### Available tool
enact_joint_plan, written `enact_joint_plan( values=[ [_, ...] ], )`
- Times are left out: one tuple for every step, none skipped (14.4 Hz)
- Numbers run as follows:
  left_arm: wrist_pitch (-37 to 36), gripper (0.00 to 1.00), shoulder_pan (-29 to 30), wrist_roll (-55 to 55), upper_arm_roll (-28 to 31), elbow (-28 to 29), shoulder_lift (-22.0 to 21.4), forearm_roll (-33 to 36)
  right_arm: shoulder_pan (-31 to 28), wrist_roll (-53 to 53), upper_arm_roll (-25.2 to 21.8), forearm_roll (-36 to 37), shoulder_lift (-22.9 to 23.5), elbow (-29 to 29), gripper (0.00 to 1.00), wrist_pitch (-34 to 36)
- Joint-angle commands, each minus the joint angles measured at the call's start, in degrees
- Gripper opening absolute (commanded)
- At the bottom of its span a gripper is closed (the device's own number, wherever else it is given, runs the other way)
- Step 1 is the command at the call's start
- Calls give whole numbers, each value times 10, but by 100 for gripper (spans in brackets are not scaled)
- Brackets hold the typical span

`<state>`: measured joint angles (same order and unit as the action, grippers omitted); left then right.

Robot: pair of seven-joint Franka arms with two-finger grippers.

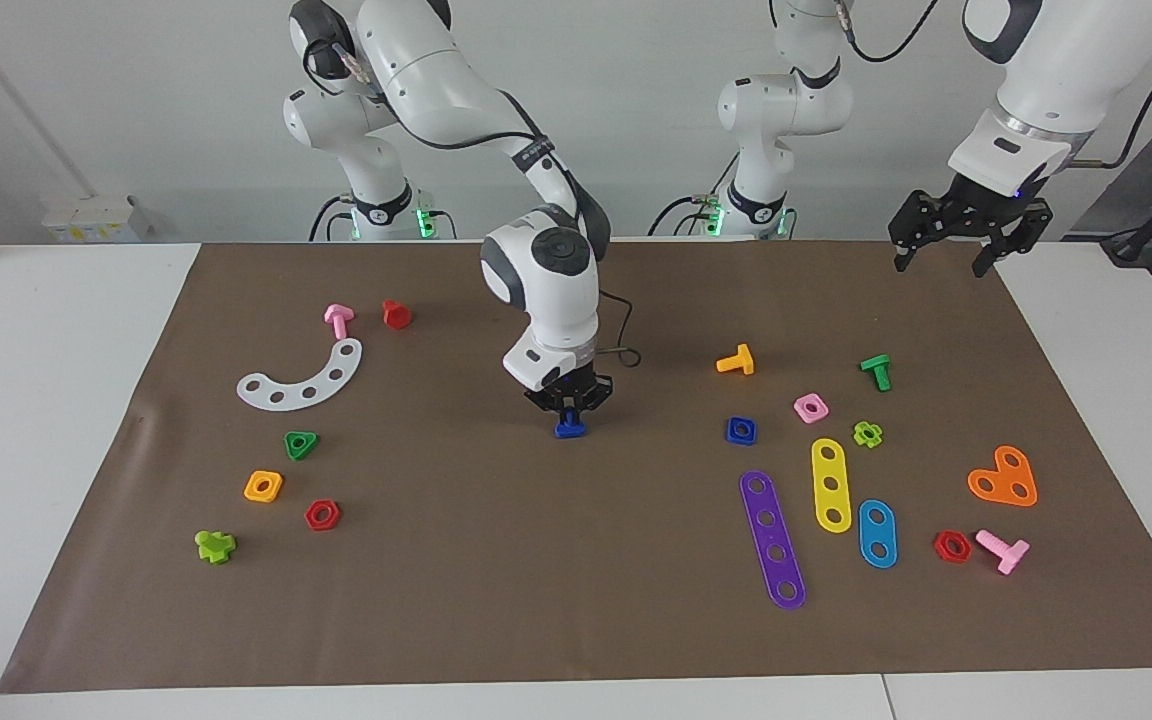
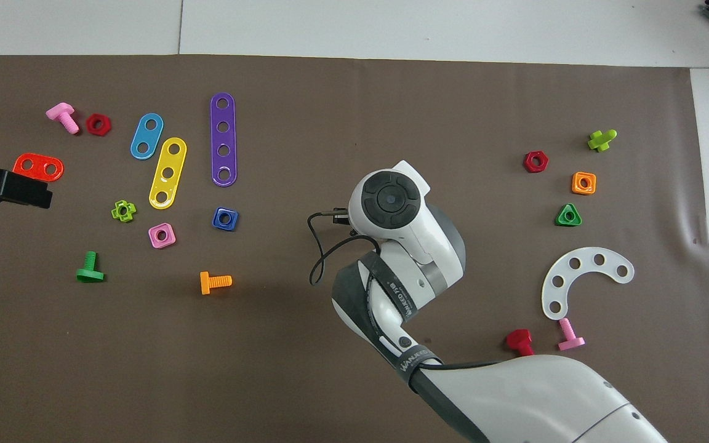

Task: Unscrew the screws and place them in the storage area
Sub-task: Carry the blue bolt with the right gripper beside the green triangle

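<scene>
My right gripper (image 1: 569, 413) is shut on the dark-blue screw (image 1: 568, 430) and holds it just above the middle of the brown mat (image 1: 496, 560). In the overhead view the right arm's wrist (image 2: 391, 203) hides the screw and the gripper. The storage area lies toward the right arm's end of the table, with the white curved strip (image 1: 306, 380), green triangular nut (image 1: 301, 444), orange square nut (image 1: 263, 486) and red hexagonal nut (image 1: 322, 515). My left gripper (image 1: 941, 262) is open and empty, raised over the mat's edge at the left arm's end.
A blue square nut (image 1: 741, 430), purple strip (image 1: 772, 540), yellow strip (image 1: 831, 484), blue strip (image 1: 877, 533), orange heart plate (image 1: 1004, 478) and several bolts and nuts lie toward the left arm's end. A pink bolt (image 1: 338, 320) and red bolt (image 1: 396, 314) lie beside the white strip.
</scene>
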<state>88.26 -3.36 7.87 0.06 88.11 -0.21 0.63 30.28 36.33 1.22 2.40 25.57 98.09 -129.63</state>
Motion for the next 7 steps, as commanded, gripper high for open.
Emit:
enact_joint_plan(
  values=[
    [-18,100,6,-2,-1,11,-19,2,-39,-38,5,0,-60,10,0,45],
    [-19,100,6,-2,-1,12,-20,2,-57,-58,5,0,-74,10,0,60],
    [-18,100,6,-4,-1,11,-20,2,-74,-77,5,0,-85,11,0,70],
    [-14,100,6,-8,-1,12,-20,1,-93,-95,5,0,-93,11,0,80],
    [-11,100,6,-14,-1,13,-20,1,-111,-111,5,0,-100,11,0,88],
    [-11,100,6,-15,-1,14,-20,1,-135,-134,5,0,-108,11,0,97],
    [-10,100,6,-11,-1,14,-21,2,-156,-164,5,0,-113,11,0,107]
  ],
)
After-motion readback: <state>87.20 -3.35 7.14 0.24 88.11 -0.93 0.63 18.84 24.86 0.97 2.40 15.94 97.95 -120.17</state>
